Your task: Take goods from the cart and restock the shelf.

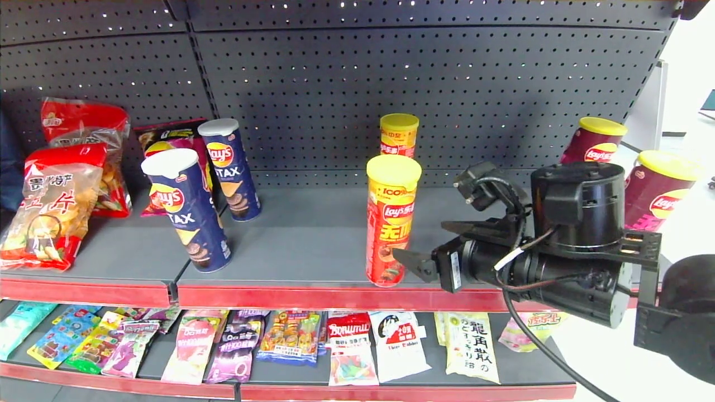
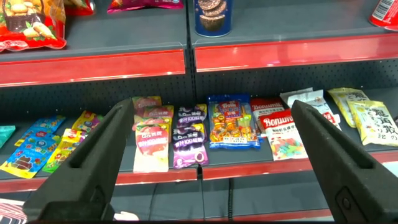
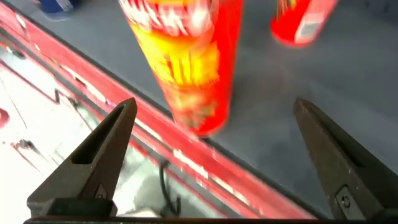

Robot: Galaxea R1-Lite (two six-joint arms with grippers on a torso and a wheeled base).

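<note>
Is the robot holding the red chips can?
No, the right gripper's jaws are wide open, and neither touches the front red can.

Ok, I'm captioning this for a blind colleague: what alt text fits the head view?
The open right gripper sits beside a red can with a yellow lid at the front edge of the upper shelf. Blue cans and snack bags stand to its left, and candy packets lie on the lower shelf.
</note>
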